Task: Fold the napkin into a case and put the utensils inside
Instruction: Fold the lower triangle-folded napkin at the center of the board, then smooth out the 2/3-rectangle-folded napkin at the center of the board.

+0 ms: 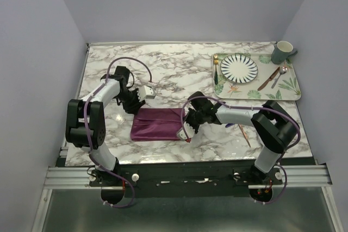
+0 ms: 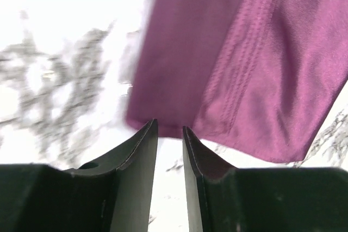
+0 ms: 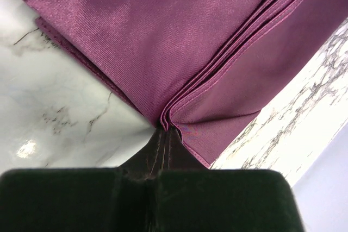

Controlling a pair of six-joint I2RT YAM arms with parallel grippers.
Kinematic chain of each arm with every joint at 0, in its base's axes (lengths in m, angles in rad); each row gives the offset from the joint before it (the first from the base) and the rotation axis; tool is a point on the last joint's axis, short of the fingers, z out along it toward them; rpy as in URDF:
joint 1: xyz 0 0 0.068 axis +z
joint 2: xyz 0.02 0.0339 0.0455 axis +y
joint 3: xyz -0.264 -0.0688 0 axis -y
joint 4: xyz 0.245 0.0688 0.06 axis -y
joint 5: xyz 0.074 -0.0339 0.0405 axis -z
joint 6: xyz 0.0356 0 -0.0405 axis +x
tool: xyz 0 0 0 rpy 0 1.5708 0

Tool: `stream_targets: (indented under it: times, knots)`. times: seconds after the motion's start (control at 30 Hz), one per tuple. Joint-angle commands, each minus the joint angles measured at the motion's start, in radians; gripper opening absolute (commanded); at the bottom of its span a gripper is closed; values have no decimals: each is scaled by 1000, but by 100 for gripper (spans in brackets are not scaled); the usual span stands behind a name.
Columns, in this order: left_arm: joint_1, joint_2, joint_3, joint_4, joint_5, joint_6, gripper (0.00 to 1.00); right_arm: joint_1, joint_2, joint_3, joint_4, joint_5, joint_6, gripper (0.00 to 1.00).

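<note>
The napkin (image 1: 157, 124) is laid on the marble table (image 1: 163, 69), between the two arms. It is folded into a flat rectangle, with its long side running left to right. In the right wrist view, several stacked layers are seen along the napkin's (image 3: 163, 36) folded edge.

The right gripper (image 1: 187, 130) is positioned at the right end of the cloth. Its jaws (image 3: 166, 129) are pressed together, and the stacked layers are pinched between them at the edge.

The left gripper (image 1: 135, 107) is positioned at the far left corner of the napkin. In its wrist view the gripper (image 2: 169, 126) is seen with a narrow gap between its fingers. Nothing is held in that gap. The edge of the napkin (image 2: 244, 52) lies just beyond the fingertips.

The copper fork (image 1: 245, 136) is laid on the table to the right of the napkin, beside the right forearm. A dark blue sliver (image 1: 230, 126) is seen at the forearm's edge and is otherwise hidden.

A tray (image 1: 293, 88) is set at the far right corner, and a striped plate (image 1: 239, 68) and a mug (image 1: 283, 52) are carried on it.
</note>
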Motion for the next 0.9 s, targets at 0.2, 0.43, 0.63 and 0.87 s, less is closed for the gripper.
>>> stream_targets:
  times: [0.2,0.43,0.63,0.87]
  knots:
    - [-47,-48,91,75,129,-215,37,-9,14,-19,-104,43,-7,1]
    - [-109,-2,31,176,68,-296,30,-10,11,-16,-104,39,-11,1]
    - [-115,35,-34,178,-16,-256,23,-9,4,-16,-104,39,-6,1]
    - [-115,71,-71,207,-79,-247,22,-9,-35,-31,-104,40,38,17]
